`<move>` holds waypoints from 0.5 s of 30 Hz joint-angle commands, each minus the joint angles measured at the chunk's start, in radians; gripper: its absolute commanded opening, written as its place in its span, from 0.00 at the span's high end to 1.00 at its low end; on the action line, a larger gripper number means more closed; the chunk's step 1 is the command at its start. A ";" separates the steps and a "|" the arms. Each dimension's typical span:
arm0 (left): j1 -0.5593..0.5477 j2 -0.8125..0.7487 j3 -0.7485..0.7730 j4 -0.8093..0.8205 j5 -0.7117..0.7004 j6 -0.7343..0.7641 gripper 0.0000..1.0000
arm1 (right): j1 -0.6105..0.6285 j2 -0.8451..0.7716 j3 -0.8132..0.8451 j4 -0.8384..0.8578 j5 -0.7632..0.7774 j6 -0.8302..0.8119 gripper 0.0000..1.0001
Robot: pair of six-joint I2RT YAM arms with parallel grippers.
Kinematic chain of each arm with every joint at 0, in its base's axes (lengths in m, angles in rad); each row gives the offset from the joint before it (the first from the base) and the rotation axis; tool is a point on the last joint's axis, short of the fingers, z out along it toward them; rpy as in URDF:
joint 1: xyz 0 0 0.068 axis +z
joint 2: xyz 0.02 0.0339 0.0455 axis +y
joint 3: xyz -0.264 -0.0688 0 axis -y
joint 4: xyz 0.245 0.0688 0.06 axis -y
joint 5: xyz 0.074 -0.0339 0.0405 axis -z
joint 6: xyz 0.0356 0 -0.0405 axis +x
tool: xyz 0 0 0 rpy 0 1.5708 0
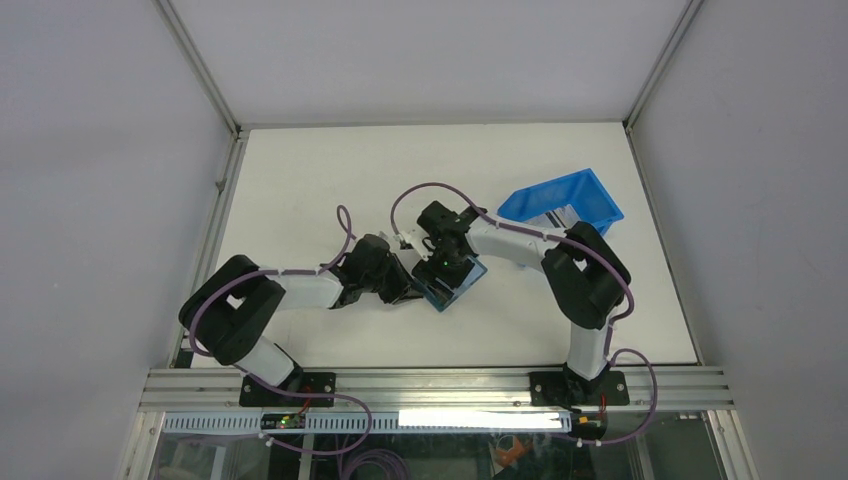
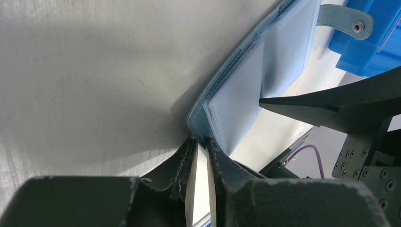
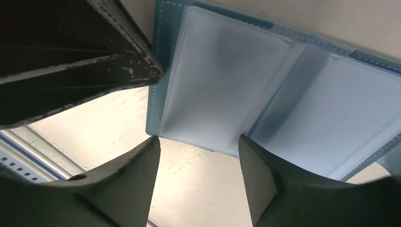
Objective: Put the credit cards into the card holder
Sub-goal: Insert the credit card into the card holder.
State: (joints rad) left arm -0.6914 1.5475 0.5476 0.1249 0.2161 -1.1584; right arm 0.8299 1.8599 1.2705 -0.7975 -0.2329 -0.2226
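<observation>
L hand [image 2: 201, 147] nipped shut on card holder [image 2: 236, 90] corner — hold it pinned; R hand [image 3: 198, 141] wide open, empty (above sleeves [image 3: 213, 85]) — part one pocket.

Robotics lab cell, white table [image 1: 330, 170], grey enclosure walls [image 1: 100, 150], L arm [image 1: 305, 290] + R arm [image 1: 510, 240] bolted to alu rail [image 1: 440, 385]

Left of bin [image 1: 545, 197], card holder [image 1: 460, 282].
</observation>
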 commanded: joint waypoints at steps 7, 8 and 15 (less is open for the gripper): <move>0.019 0.029 0.005 0.115 0.054 0.018 0.86 | 0.008 0.027 0.053 0.015 0.069 0.008 0.59; 0.019 0.031 0.001 0.121 0.056 0.015 0.86 | 0.007 0.025 0.052 0.016 0.070 0.009 0.64; 0.023 0.044 -0.011 0.157 0.071 0.010 0.86 | -0.004 0.005 0.067 0.002 0.051 0.008 0.61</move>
State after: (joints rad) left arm -0.6724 1.5826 0.5407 0.2062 0.2493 -1.1572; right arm 0.8284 1.8824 1.2911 -0.8059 -0.1589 -0.2153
